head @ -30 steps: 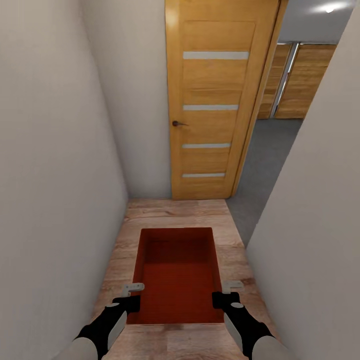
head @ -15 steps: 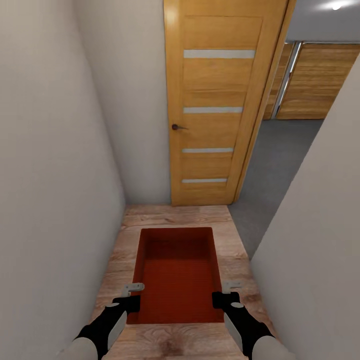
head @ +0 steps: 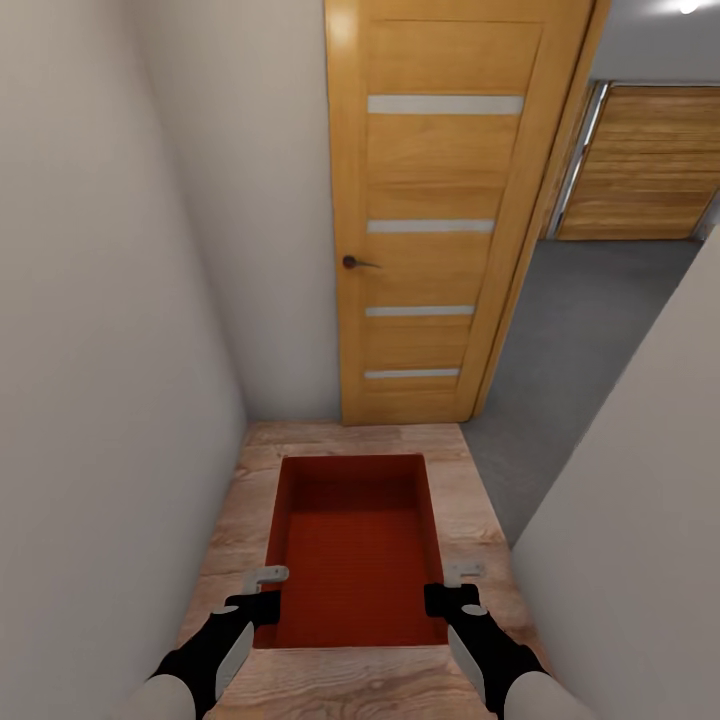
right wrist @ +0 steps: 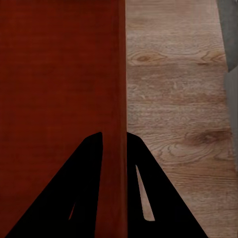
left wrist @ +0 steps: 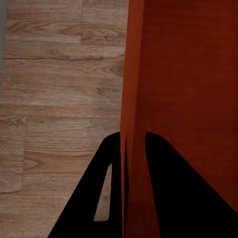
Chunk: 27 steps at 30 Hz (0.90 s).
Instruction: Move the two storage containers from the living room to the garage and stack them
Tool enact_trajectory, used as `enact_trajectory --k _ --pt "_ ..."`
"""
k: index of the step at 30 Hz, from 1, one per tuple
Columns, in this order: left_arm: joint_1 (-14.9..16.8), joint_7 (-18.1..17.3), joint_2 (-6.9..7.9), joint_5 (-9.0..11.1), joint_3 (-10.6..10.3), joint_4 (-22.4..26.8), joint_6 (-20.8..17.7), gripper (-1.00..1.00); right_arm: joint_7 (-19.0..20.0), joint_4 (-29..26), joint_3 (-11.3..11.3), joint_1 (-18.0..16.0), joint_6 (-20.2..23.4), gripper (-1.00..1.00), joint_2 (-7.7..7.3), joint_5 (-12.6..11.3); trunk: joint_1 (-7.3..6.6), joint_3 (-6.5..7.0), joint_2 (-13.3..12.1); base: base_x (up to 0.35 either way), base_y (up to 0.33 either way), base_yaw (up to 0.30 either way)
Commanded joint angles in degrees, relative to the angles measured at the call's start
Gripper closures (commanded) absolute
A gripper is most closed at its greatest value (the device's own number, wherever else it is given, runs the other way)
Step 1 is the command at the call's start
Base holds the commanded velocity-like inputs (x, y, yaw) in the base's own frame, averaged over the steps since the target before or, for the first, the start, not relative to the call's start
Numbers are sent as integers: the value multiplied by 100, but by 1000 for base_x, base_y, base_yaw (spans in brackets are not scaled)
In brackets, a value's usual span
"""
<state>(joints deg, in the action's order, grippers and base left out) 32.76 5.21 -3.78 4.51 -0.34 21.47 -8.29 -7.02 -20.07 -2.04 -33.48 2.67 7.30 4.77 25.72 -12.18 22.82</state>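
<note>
From the head view, an orange-red storage container (head: 352, 545) is carried low in front of the robot, open top up, over the light wood plank floor (head: 470, 500) of a narrow corridor between pale walls (head: 110, 350). The left claw (head: 262, 592) pinches its left side wall near the closest corner, and the right claw (head: 448, 590) pinches the right side wall opposite. Ahead, an orange wooden door (head: 430, 220) with pale horizontal strips stands open, and beyond it lie the grey garage floor (head: 590, 320) and a plank garage door (head: 640, 165). Compared with a second ago, the door looms larger, its foot sits lower in the picture, and more grey floor shows on the right; the whole scene has shifted, so the camera has advanced, while container and claws keep the same places in the picture.

In the left wrist view, the two dark fingers (left wrist: 168, 193) straddle the container's thin wall (left wrist: 133, 99), one on each face, wood planks beside it.

In the right wrist view, the dark fingers (right wrist: 74, 193) clamp the opposite wall (right wrist: 120, 74) likewise, with planks and a sliver of grey floor (right wrist: 229, 29) beyond.
</note>
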Motion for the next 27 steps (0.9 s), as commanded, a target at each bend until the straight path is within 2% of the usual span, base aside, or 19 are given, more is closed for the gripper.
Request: enact_trajectory --k 1,19,27 --pt "-7 50 9 -222 -98 15 -34 100 -514 -375 -244 -9 27 100 -268 77 6 -11 10 338 0 0" --pt "-7 50 9 -217 -98 26 -33 100 -513 -375 -244 -9 40 100 -271 77 6 -11 10 332 0 0" --pt "-7 53 9 -214 -98 33 -34 100 -515 -375 -244 -9 41 100 -273 77 6 -11 10 67 0 0"
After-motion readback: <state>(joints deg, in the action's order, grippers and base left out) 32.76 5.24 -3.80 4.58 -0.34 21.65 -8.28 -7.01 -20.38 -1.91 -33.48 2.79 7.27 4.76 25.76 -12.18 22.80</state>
